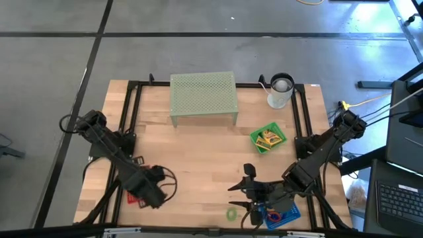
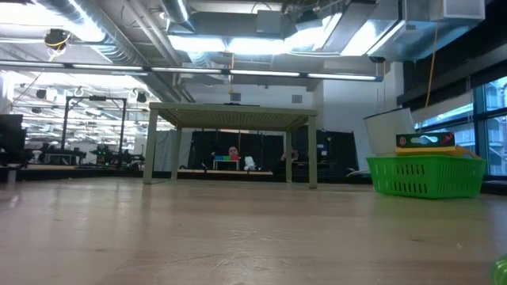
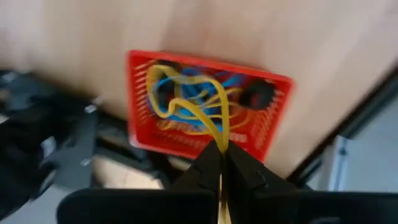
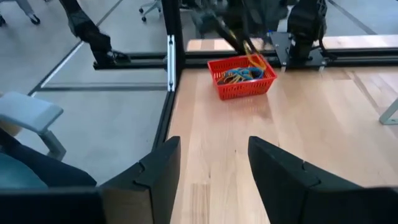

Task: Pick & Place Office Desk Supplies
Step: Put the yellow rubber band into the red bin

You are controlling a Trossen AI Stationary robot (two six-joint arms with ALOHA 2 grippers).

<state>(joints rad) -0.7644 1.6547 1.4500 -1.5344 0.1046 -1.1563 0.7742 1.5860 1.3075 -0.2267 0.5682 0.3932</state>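
Observation:
My left gripper [image 1: 153, 196] hovers over the red tray [image 1: 135, 197] at the table's near left and is shut on a yellow rubber band [image 3: 208, 102]. The red tray [image 3: 270, 134] holds blue, yellow and orange bands and a small black clip [image 3: 256, 95]. My right gripper [image 1: 241, 195] is open above bare wood at the near right, its fingers [image 4: 158, 171] pointing toward the red tray [image 4: 242, 76]. A green ring [image 1: 231, 213] lies flat on the table just on its near side. Two yellow boxes [image 1: 269, 137] lie in the green tray [image 1: 256, 139]. My left gripper pinches the yellow rubber band's upper end [image 3: 220, 144] between its two shut fingertips, coming from above and pointing down. The band runs down from the fingers as a long loop, and its lower part [image 3: 163, 87] lies among the other bands in the red tray.
The pale green mesh riser [image 1: 203, 96] stands at the far middle, with a white cup [image 1: 280, 92] to its right. A blue tray [image 1: 289, 215] with small items sits at the near right edge under my right arm. Bare wood spreads across the table's middle.

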